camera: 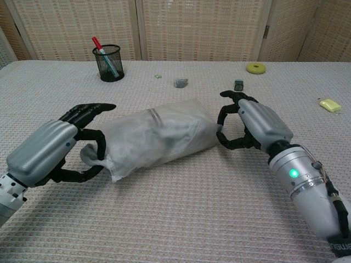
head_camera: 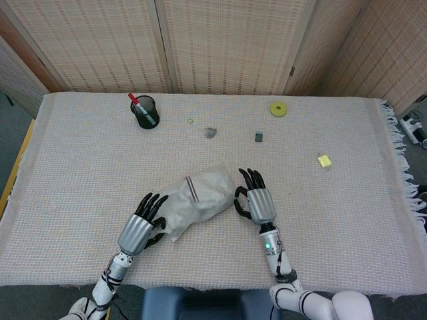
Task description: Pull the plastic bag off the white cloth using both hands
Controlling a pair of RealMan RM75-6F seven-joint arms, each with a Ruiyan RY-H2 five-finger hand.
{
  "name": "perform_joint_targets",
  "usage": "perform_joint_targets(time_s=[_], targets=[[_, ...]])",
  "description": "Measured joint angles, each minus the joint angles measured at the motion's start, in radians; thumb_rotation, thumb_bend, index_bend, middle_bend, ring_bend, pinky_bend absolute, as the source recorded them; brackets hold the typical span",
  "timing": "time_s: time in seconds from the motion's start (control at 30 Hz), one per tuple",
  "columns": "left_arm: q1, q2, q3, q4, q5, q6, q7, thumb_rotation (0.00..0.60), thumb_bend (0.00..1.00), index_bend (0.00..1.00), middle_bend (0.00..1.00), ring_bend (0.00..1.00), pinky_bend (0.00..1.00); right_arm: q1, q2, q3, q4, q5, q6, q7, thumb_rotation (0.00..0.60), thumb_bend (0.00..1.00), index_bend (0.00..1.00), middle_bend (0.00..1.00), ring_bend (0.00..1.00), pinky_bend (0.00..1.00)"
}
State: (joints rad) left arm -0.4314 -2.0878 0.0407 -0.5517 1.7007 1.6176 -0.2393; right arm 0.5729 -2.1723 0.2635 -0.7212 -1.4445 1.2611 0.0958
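Observation:
A translucent plastic bag (head_camera: 200, 199) (camera: 156, 137) with white cloth inside lies on the woven table cover, slightly left of centre. My left hand (head_camera: 139, 231) (camera: 52, 150) is at the bag's crumpled near-left end, with fingers and thumb curled around that end. My right hand (head_camera: 257, 203) (camera: 255, 126) is at the bag's right end. Its fingers and thumb form a wide curl, and the bag's corner touches the inside of it. The cloth shows only dimly through the plastic.
A black mesh pen cup (head_camera: 145, 111) (camera: 108, 62) with a red pen stands at the back left. A grey lump (head_camera: 210, 133), a small dark block (head_camera: 257, 137), a yellow ring (head_camera: 278, 109) and a yellow block (head_camera: 324, 161) lie beyond and right of the bag.

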Motion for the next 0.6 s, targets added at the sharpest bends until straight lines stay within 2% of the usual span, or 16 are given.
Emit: perform_joint_targets(time_s=[0.33, 0.6], targets=[[-0.014, 0.032, -0.024, -0.003, -0.017, -0.001, -0.007, 0.6, 0.6, 0.73, 0.12, 0.0, 0.09, -0.003, 0.009, -0.009, 0.008, 0.008, 0.024, -0.032, 0.6, 0.5, 0.66, 0.11, 0.0, 0.0], [-0.018, 0.069, -0.047, 0.058, -0.045, -0.015, -0.043, 0.6, 0.6, 0.73, 0.12, 0.0, 0.09, -0.046, 0.125, -0.017, -0.047, 0.007, 0.069, -0.05, 0.6, 0.5, 0.67, 0.12, 0.0, 0.0]])
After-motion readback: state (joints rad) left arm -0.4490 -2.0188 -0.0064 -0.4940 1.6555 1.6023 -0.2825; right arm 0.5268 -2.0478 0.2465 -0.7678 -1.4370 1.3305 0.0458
